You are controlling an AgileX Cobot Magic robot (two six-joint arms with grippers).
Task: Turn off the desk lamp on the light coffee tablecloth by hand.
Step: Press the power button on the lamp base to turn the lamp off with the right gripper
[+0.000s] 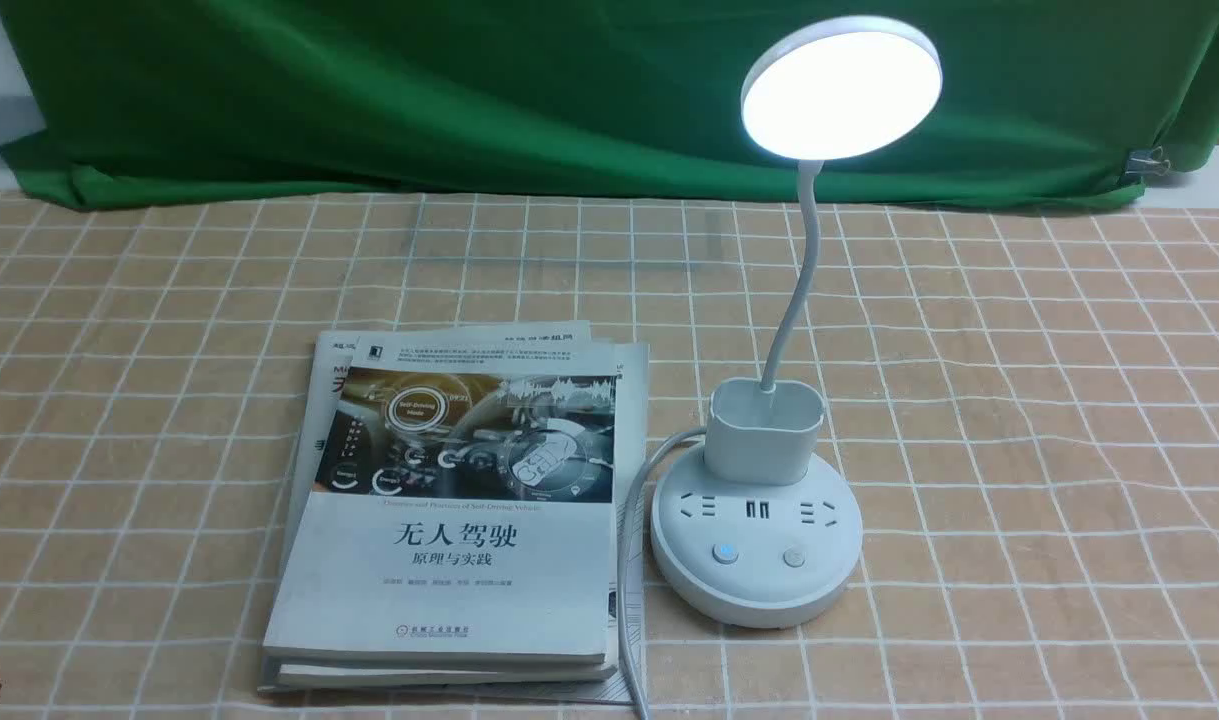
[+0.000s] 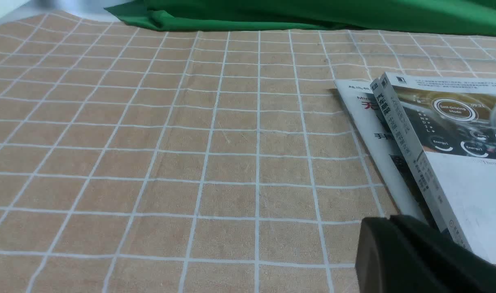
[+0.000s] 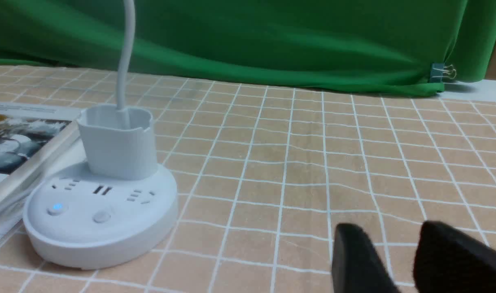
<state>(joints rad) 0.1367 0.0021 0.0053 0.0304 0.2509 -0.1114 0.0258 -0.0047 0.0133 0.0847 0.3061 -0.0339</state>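
White desk lamp [image 1: 764,440] stands upright, disc glowing; beneath it lies gridded tan light coffee tablecloth [image 1: 1019,400].

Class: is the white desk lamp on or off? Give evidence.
On: the white desk lamp has a brightly glowing disc head and a blue-lit base button.

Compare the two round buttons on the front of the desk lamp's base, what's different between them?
The left button glows blue at its centre; the right button shows no light and looks plain grey. The left button sits nearer the books; the right button is farther from them. Both are round, similar in size, side by side on the desk lamp's base below the sockets.
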